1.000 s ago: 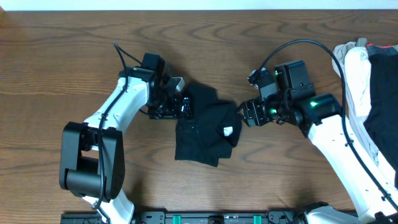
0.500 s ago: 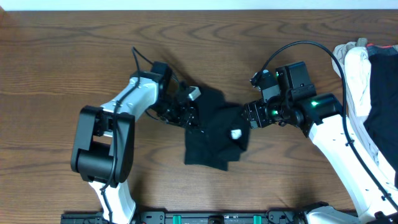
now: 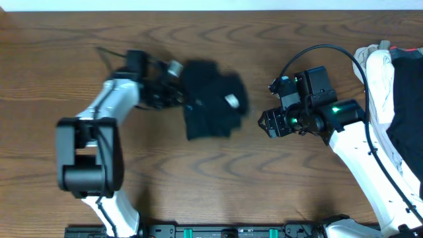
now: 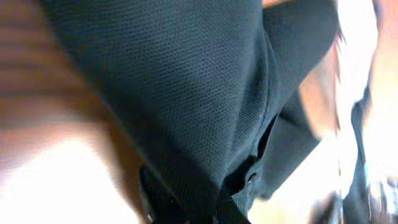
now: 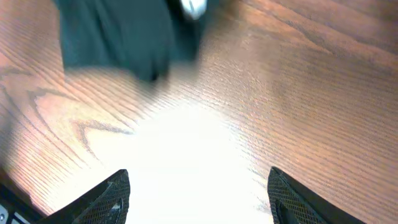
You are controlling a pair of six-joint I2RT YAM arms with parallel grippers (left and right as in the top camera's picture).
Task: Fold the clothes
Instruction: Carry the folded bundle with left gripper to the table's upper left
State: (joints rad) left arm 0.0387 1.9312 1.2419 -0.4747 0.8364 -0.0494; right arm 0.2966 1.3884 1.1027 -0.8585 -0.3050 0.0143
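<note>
The black shirt lies bunched on the wooden table, its small white neck label facing up. My left gripper is shut on the shirt's left edge. In the left wrist view the dark knit fabric fills the middle of the frame and runs down between the fingertips of the left gripper. My right gripper hovers open to the right of the shirt, apart from it. In the right wrist view the open right gripper holds nothing, and the shirt lies blurred at the upper left.
A pile of other clothes sits at the table's right edge: a white garment, a black one and something red. Bare brown tabletop surrounds the shirt. The right arm's black cable arcs above its wrist.
My left gripper has shut on the shirt's left edge and pulled the shirt up and to the left. The right gripper stays open and now stands apart from the shirt.
</note>
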